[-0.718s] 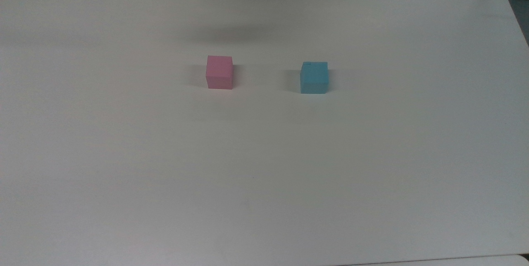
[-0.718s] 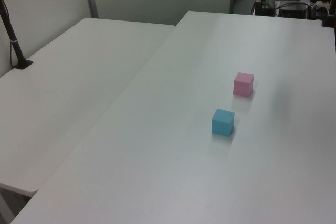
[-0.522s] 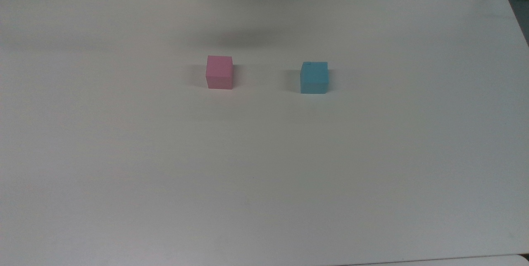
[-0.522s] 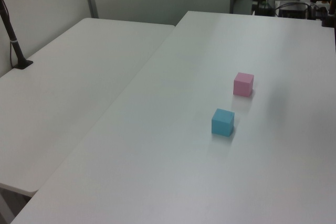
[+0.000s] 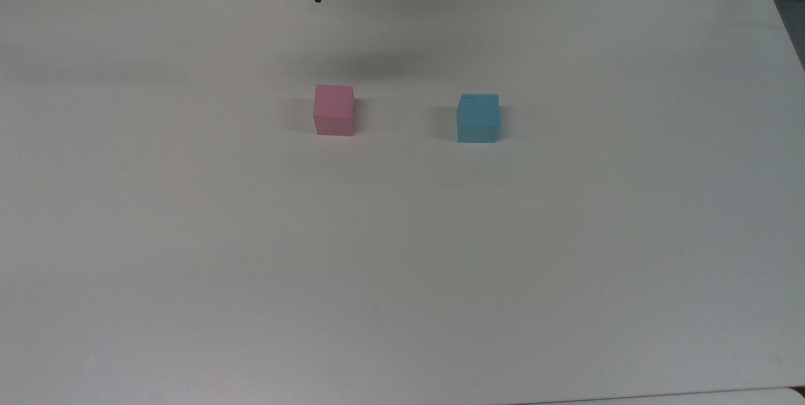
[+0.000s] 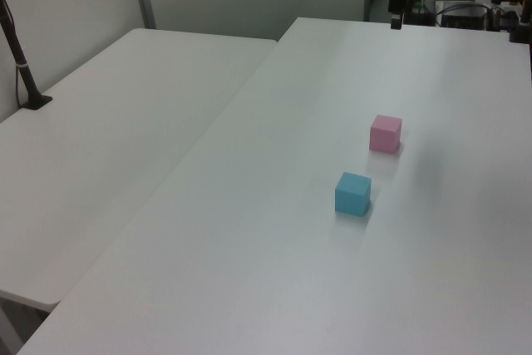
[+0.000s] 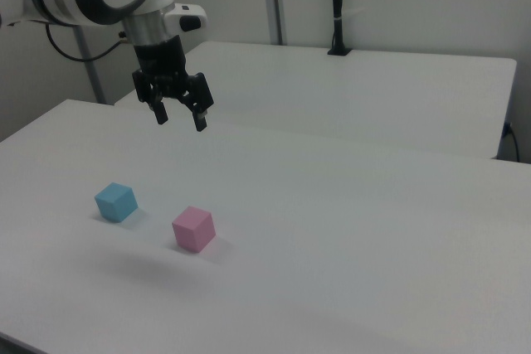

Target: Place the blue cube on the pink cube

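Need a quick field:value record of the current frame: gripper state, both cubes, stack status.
gripper: open, empty, raised above the table
blue cube: flat on the table, at the top view's right of the pink cube
pink cube: flat on the table, nothing on top
cube relation: apart, clear gap between them
gripper vs cubes: touching neither; in the right view, above and behind them
stack status: not yet done

blue cube (image 5: 478,117) unobstructed, pink cube (image 5: 334,109) well apart

No text, label, brand or number can be read anywhere. The blue cube (image 5: 478,117) bears a tiny dark mark near a top corner, too small to read.
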You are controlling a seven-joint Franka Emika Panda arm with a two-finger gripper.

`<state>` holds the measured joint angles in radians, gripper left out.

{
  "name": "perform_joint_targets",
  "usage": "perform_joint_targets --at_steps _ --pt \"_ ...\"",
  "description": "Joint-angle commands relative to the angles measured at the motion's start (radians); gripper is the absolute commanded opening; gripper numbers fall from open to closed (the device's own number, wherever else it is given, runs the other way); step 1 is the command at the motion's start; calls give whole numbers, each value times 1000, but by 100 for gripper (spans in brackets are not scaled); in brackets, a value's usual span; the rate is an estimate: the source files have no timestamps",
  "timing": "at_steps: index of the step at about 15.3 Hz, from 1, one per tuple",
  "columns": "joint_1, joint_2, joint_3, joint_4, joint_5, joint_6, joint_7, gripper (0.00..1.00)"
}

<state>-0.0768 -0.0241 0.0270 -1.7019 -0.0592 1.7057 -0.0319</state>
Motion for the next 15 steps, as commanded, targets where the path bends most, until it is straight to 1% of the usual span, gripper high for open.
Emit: perform_joint_targets --at_steps 1,15 --pt "5 -7 -6 -4 10 15 12 100" --pt "3 -8 -4 -2 10 15 23 100"
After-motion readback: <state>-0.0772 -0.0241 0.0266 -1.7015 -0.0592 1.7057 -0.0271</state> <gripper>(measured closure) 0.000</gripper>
